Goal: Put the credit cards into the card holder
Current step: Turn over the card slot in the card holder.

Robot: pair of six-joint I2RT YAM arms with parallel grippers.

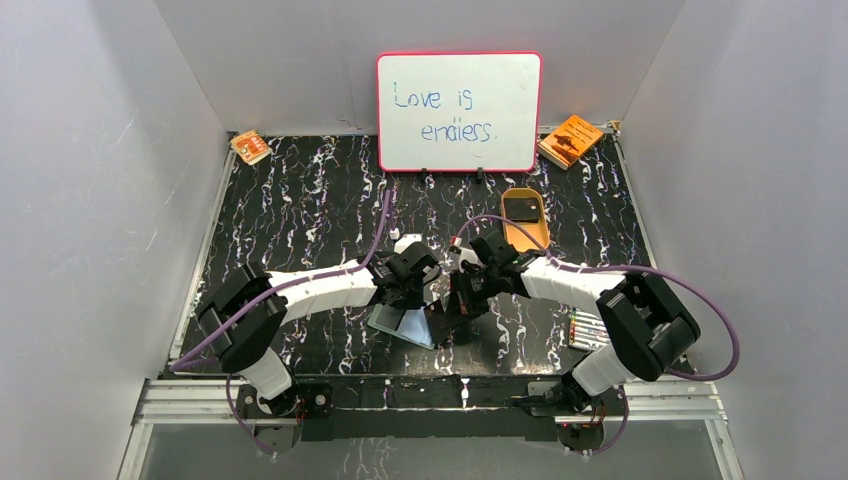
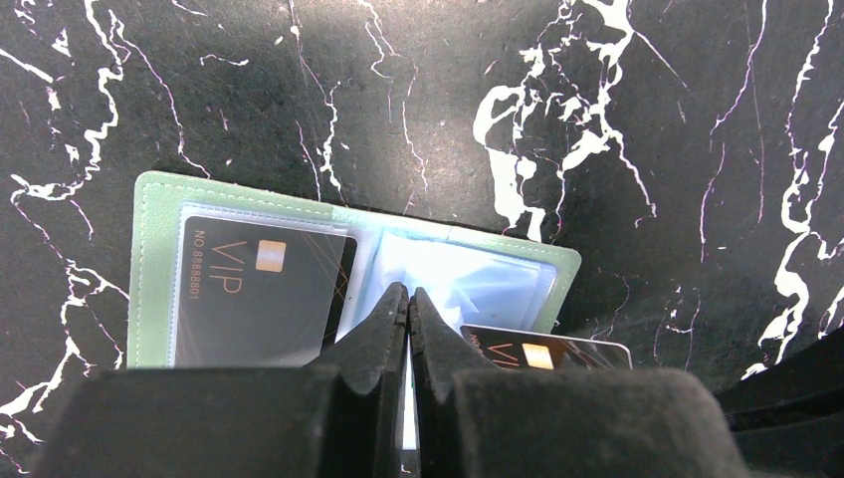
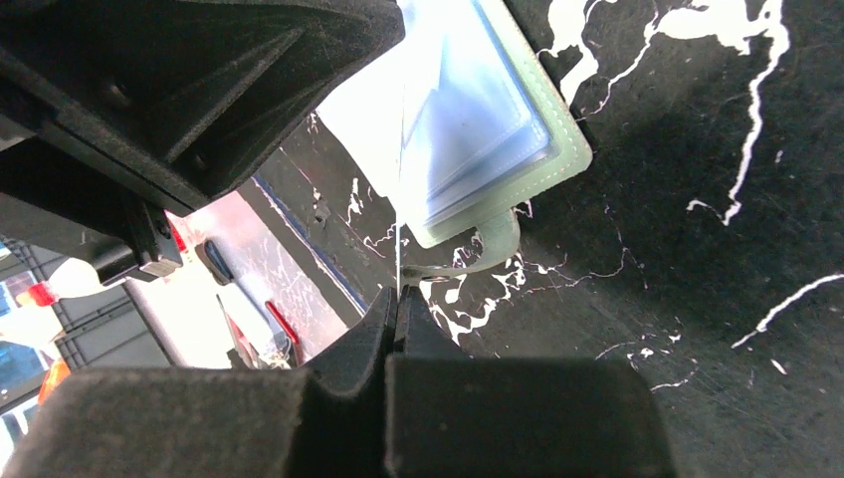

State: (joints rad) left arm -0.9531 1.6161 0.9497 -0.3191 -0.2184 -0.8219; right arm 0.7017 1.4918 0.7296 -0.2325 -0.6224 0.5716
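The card holder [image 2: 149,269] lies open on the black marble table, grey-green outside with pale clear pockets. One dark VIP credit card [image 2: 254,289] sits in its left pocket. My left gripper [image 2: 408,295] is shut at the holder's middle and seems to pinch a pale inner leaf. A second credit card [image 2: 557,351] angles in toward the right pocket, and my right gripper [image 3: 396,297] is shut on its near edge. In the top view both grippers, left [image 1: 415,300] and right [image 1: 462,302], meet over the holder [image 1: 392,322]. Another dark credit card [image 1: 520,208] lies in the tan tray.
The tan oval tray [image 1: 535,235] stands behind the right arm. A whiteboard [image 1: 458,110] leans on the back wall with orange booklets at the back left [image 1: 250,147] and back right [image 1: 570,140]. Coloured markers [image 1: 587,330] lie near the right arm's base.
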